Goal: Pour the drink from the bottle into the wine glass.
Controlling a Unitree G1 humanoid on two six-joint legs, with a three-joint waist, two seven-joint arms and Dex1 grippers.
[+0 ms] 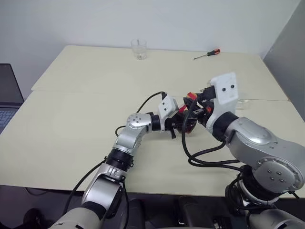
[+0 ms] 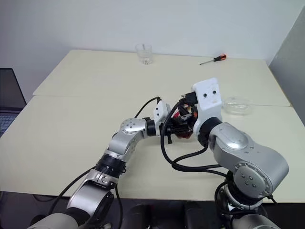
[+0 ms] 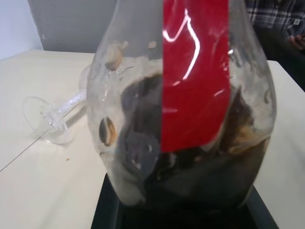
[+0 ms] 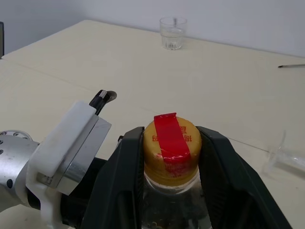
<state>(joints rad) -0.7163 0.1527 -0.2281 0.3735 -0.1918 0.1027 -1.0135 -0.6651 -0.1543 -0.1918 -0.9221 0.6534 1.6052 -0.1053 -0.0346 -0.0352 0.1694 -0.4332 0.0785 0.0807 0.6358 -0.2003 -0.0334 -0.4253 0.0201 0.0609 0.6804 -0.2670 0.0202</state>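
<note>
1. Two grippers meet at the bottle (image 4: 172, 191), which is held in the air above the middle of the table (image 1: 86, 105). The bottle is the landmark for every place given below.
2. The left gripper (image 2: 172, 128) reaches in level from the bottle's left and is clamped tight on its rounded body, holding it upright.
3. The right gripper (image 4: 172, 143) sits at the top of the bottle. Its two black fingers (image 4: 125, 157) stand on either side of the yellow cap (image 4: 171, 151), right against it. Whether they are squeezing it yet I cannot tell.
4. The cap is on the bottle, with a red strip (image 4: 172, 136) running over its top and down the neck. So the bottle is not yet opened.
5. The drink (image 3: 200, 176), dark brown, lies in the lower part of the bottle. None has been poured.
6. The wine glass (image 3: 52, 117) lies on its side on the table, beyond the bottle and to its right, apart from it. It looks empty.
7. A short tumbler (image 1: 138, 48) stands far behind the bottle near the table's back edge. A screwdriver (image 1: 207, 54) lies far behind the bottle and to the right.
8. My judgement: the task is at an early stage. The cap must come off, the glass probably needs standing up, and all the pouring is left.
</note>
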